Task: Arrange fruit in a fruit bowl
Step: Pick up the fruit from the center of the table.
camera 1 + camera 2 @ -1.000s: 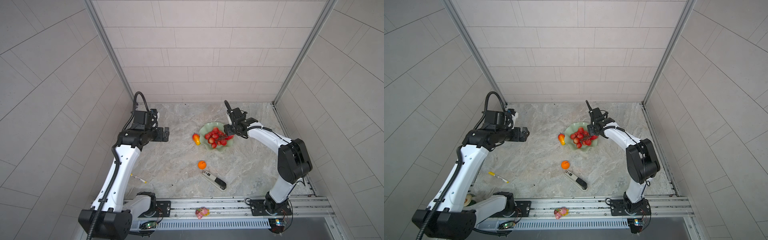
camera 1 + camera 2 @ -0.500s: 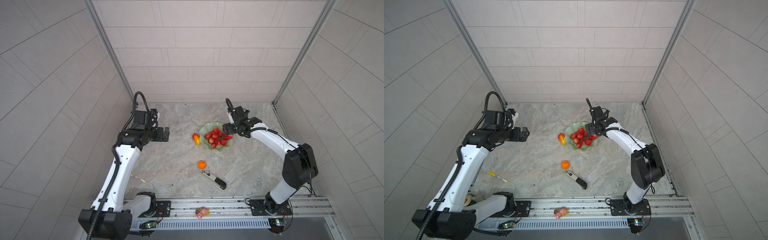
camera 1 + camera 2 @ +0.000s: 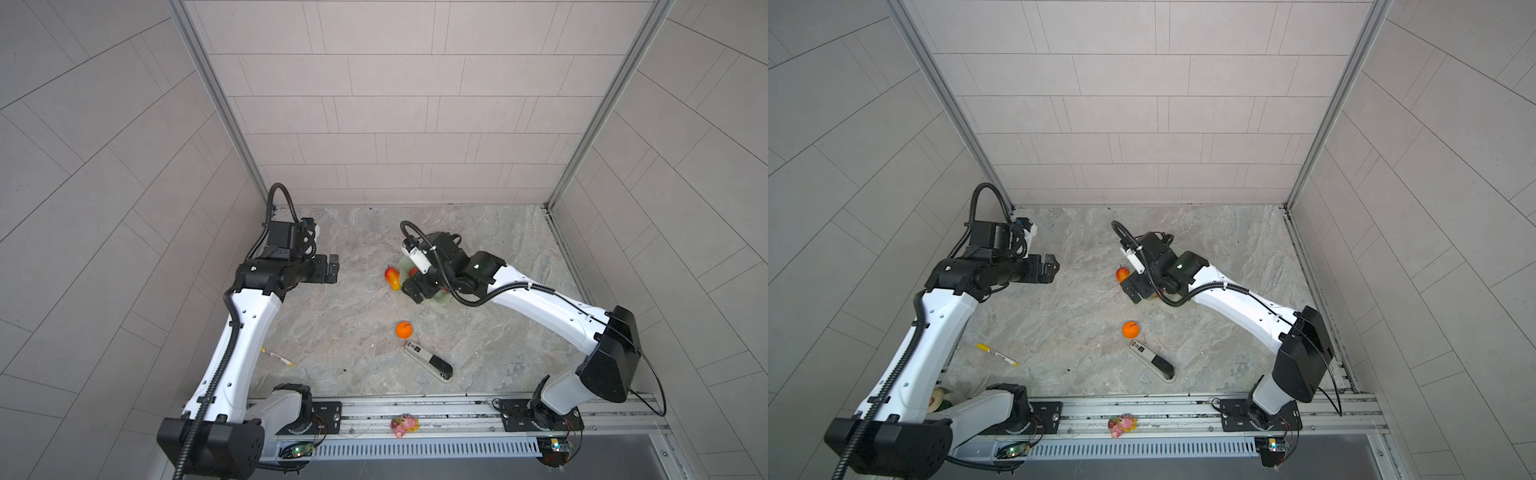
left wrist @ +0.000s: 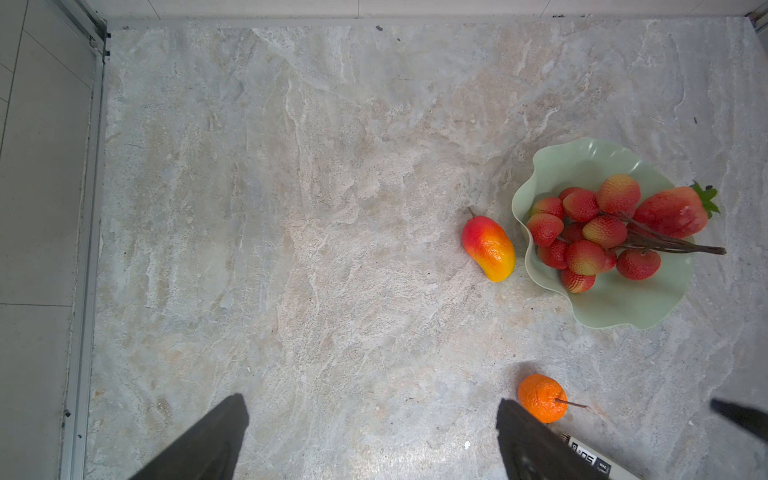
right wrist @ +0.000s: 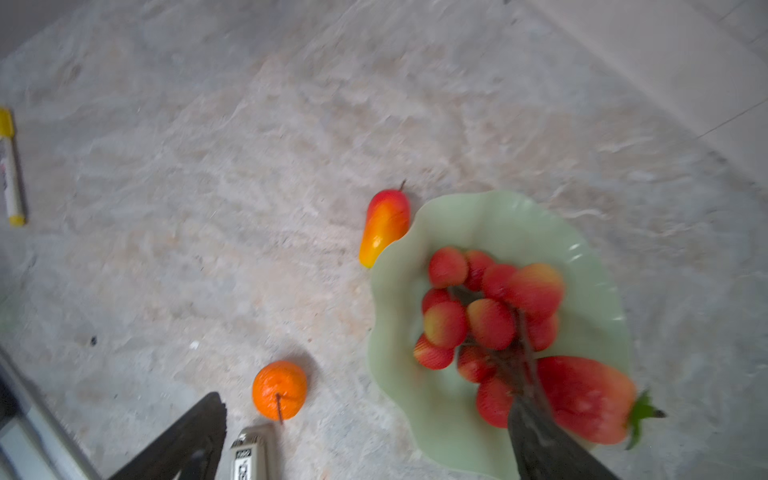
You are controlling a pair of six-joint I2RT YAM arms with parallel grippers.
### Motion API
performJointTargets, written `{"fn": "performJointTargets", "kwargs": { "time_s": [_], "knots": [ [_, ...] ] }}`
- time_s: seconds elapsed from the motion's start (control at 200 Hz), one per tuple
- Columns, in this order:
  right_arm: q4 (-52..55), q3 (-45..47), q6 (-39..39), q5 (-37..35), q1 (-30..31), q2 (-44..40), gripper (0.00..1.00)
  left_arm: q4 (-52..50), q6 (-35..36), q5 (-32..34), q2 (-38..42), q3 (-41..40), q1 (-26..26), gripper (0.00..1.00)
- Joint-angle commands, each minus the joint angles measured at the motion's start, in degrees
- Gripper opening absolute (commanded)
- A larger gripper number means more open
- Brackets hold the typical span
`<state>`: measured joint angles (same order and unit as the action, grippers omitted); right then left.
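while right fingers (image 5: pixel 540 453) gape — strawberry (image 5: pixel 582 399) beside.

Both arms pair glossy white plastic link shells (image 3: pixel 254 332) with boxy matte black joint housings (image 3: pixel 609 357). Ribbed black cable hoses (image 3: pixel 279 186) loop above each wrist. Small round holes dot the white shells.

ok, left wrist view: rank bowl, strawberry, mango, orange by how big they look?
1. bowl, by far the largest
2. strawberry and mango: too alike to rank
3. orange, smallest
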<state>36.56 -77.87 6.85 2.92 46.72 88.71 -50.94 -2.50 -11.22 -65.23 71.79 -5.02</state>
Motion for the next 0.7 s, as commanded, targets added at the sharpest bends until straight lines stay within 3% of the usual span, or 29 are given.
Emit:
{"fn": "performJointTargets", "kwargs": {
  "time_s": [0.0,0.275,0.696],
  "knots": [
    [2.96,4.02,4.07,1.94,3.72,-3.0,0.99,-0.67,0.58,0.49,0.89,1.0,-0.05,1.0],
    [-4.71,11.94,15.0,2.26,9.25,1.5,0.97,-0.4,0.22,-0.2,0.94,1.15,-0.07,1.0],
    [-5.27,4.02,20.74,-2.79,10.23,15.62,0.84,0.12,0.22,1.19,2.71,-0.11,-0.02,1.0]
  ]
}}
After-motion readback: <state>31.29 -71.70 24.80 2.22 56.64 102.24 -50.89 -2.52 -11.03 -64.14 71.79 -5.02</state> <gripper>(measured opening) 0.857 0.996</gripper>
